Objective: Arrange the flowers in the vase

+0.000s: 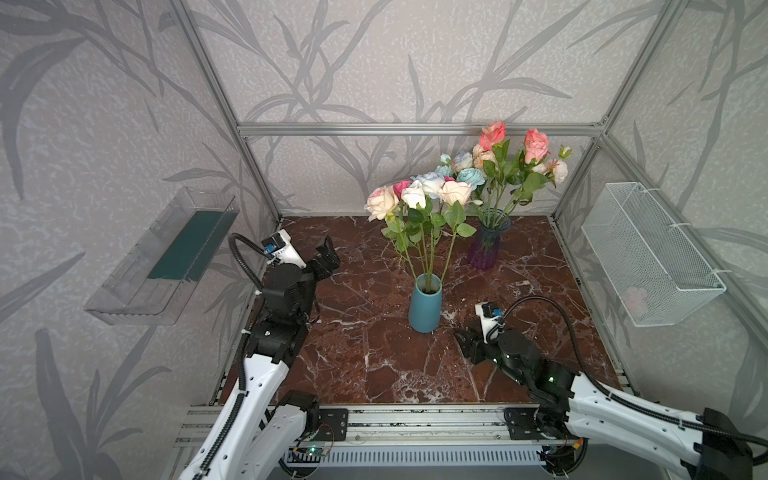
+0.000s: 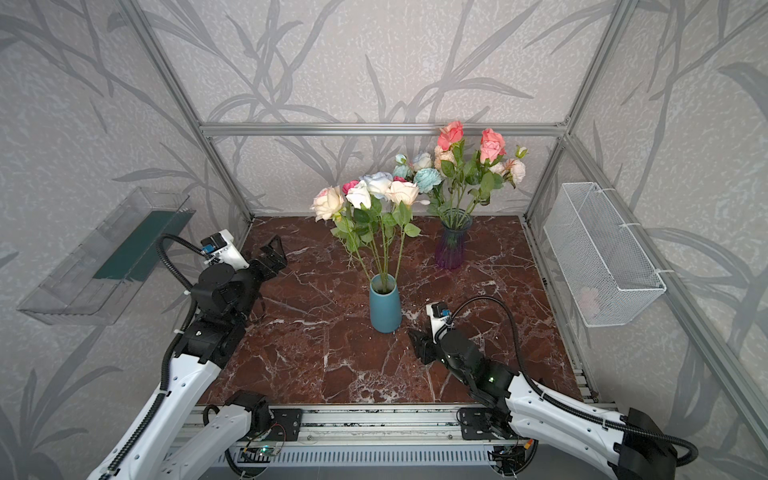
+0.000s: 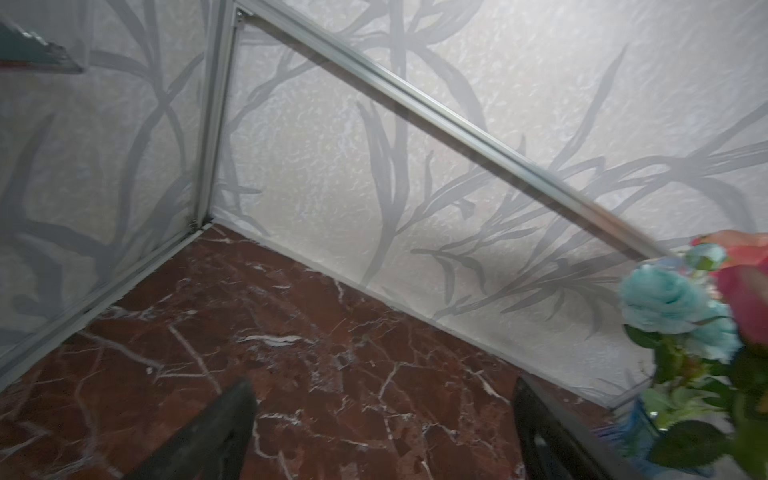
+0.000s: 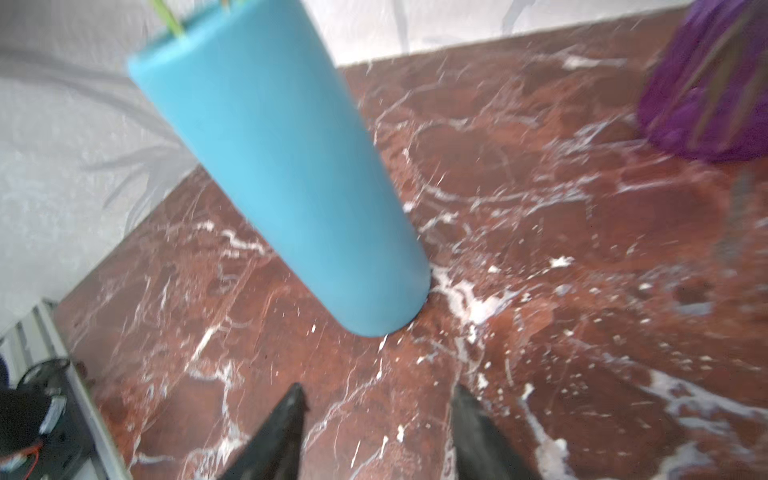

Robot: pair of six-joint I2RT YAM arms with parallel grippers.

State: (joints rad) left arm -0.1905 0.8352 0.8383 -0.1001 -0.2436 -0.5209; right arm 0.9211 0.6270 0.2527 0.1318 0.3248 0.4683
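Top views: blue vase (image 1: 424, 309) centre table (image 1: 374, 353), purple vase (image 1: 484, 249) near back edge.

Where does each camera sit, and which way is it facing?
Top views: high in front, looking down over the marble table, blue vase and purple vase; left arm and right arm show.
Left wrist: on the left arm, facing the back left corner, flowers at the edge; open left gripper shows.
Right wrist: low, facing the blue vase; open right gripper shows.
Shared: blue vase, in top and right wrist views.
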